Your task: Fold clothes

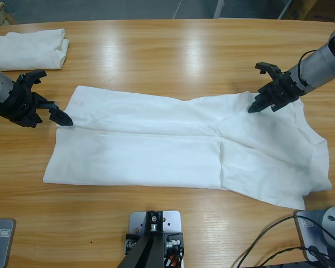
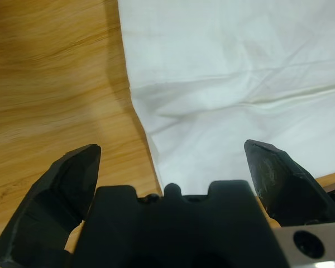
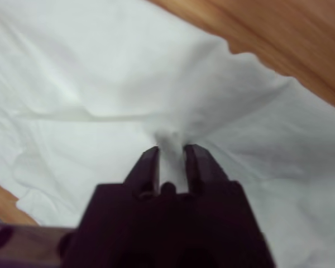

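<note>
A large white T-shirt (image 1: 173,148) lies spread across the middle of the wooden table, partly folded lengthwise. My left gripper (image 1: 58,115) sits at the shirt's left edge, jaws wide open, one over the wood and one over the cloth edge (image 2: 156,162). My right gripper (image 1: 255,105) rests on the shirt's upper right part. In the right wrist view its jaws are shut on a pinched ridge of the white cloth (image 3: 170,139), which puckers toward them. A second white garment (image 1: 28,49) lies folded at the table's far left corner.
Bare wood (image 1: 173,56) stretches behind the shirt and along the front edge. The table's far edge runs along the top of the high view.
</note>
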`<state>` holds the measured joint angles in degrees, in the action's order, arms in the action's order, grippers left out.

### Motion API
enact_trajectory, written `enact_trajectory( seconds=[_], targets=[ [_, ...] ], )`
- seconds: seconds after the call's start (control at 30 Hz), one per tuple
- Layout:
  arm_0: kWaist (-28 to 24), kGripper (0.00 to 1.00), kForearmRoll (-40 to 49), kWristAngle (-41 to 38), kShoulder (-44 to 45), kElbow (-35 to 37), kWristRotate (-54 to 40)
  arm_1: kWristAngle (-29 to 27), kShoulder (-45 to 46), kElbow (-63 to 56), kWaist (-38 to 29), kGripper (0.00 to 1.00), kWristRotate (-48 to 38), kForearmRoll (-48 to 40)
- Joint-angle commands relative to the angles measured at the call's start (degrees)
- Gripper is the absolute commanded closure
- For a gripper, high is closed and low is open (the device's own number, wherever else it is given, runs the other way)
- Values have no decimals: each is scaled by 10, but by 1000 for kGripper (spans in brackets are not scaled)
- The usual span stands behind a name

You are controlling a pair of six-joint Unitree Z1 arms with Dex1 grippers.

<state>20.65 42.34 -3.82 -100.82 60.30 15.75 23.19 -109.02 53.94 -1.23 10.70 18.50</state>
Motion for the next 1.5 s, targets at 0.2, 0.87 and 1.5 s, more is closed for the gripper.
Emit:
enact_trajectory(
  seconds=[0.2,0.87,1.5],
  targets=[
    [5,0,-9,7,-25,-20,4,-20,-11,-16,-9,890,0,10],
    [5,0,-17,7,-28,-34,7,-72,60,68,-93,1000,13,30],
    [5,0,-24,7,-27,-42,19,-98,65,97,-108,0,4,48]
  ],
)
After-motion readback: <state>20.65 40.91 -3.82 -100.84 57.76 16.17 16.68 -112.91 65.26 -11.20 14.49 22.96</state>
